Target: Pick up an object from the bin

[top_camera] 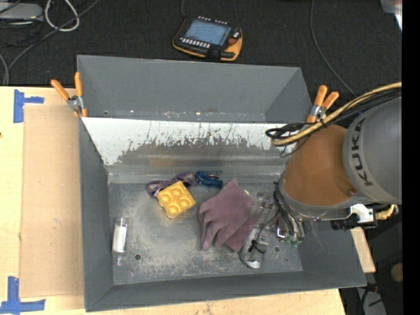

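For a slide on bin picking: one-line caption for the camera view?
KUKA arm's gripper low beside a crumpled mauve cloth in the grey metal bin, yellow dimpled block nearby.

Carrier: grey metal bin (131, 268) that I work over, floor scuffed and speckled.
Centre: yellow studded block (176, 199), against a blue-and-purple strip (197, 178) behind it.
Right of centre: mauve cloth (222, 216), crumpled.
Left: small white tube (119, 235), well apart.
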